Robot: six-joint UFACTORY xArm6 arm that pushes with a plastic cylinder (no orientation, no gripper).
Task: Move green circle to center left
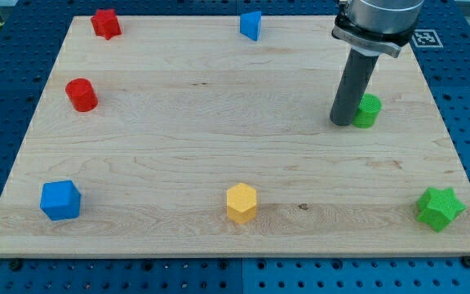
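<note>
our tip [343,122]: near the board's right edge, touching the green circle's left side
green circle [369,110]: right side of board [219,163], upper half
hand: we have none, a bare rod only
center left: red cylinder [81,95] sits there

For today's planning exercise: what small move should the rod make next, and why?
Probably bring my tip round to the green circle's right side. My tip sits against the left of that green cylinder block, while the wooden board's centre left lies leftward, so pushing from here sends it away.
</note>
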